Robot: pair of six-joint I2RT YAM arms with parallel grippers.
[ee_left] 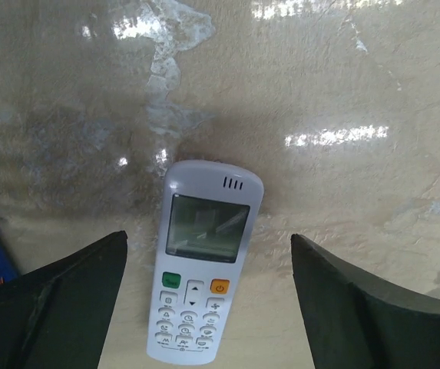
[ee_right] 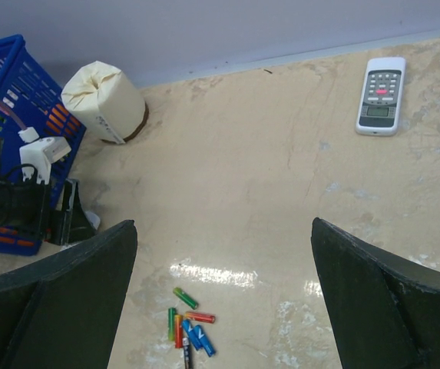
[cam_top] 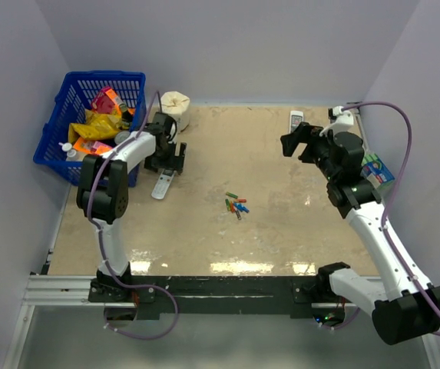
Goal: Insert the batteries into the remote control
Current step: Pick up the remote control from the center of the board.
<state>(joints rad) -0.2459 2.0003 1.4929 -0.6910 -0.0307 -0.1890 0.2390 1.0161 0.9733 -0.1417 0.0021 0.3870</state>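
Beige, glossy table (cam_top: 266,231) fills the scene, closed in by pale lilac walls.

Your left end effector (ee_left: 208,237) points down at the table with its two dark fingers spread wide and nothing between them but air. The remote control (ee_left: 204,261) lies directly beneath it, face up, with its screen and buttons showing. Its long axis runs straight through the gap, so one finger stands off each long side, and neither appears to touch. In the top view the remote lies at a slight diagonal, mostly near to far, close to the blue basket (cam_top: 100,75).

Your right end effector (ee_right: 223,224) is raised over the far right of the table, also wide open and empty. The batteries (ee_right: 187,327) lie in a loose cluster of green, red, blue and orange near the middle of the table, well apart from the remote, to its right and nearer the arm bases. They sit roughly between the two end effectors.

A shorter white handset (ee_right: 381,96) rests by the back wall, and a paper roll (ee_right: 103,104) stands beside the basket.

Because the remote is face up, its battery compartment is probably underneath, so turning it over likely comes first.
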